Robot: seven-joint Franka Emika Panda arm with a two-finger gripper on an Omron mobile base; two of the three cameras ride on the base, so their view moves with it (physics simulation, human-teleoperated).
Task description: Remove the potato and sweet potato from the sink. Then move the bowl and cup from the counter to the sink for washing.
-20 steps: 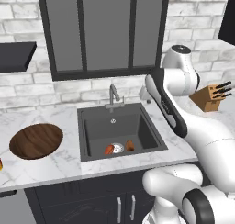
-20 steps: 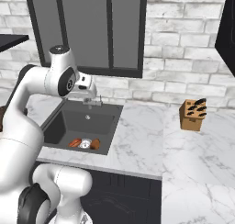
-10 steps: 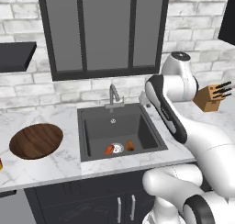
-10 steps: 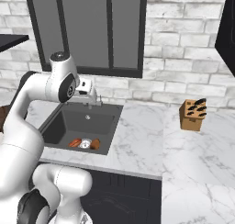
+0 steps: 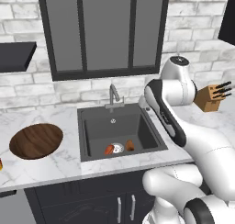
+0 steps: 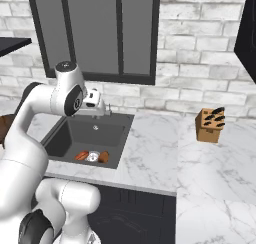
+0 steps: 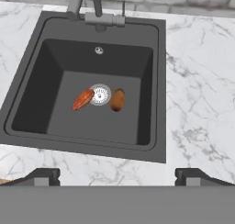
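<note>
Nearest the hand camera, the hand [image 7: 117, 175] hangs high over the front edge of the sink [image 7: 27, 76], its two fingertips [image 7: 43, 175] set wide apart with nothing between them. Below, on the dark basin floor, the sweet potato [image 7: 83, 99] lies just left of the silver drain [image 7: 99, 94] and the potato [image 7: 117, 100] just right of it, each close against the drain rim, neither touching the other. Both look like firm, rigid lumps of modest weight, so a squeeze should not bruise them, but their rounded skins could roll or squirt out of a grip. My judgement is to take each across its narrow middle, jaws square to its long axis, coming straight down. Beyond the basin stands the faucet [image 7: 94, 7]. Off to the left on the worktop [image 5: 55, 165] sits the bowl [image 5: 36, 141], well apart from the sink, a stiff wooden dish best pinched at its rim. A knife block [image 6: 210, 124] stands far right
</note>
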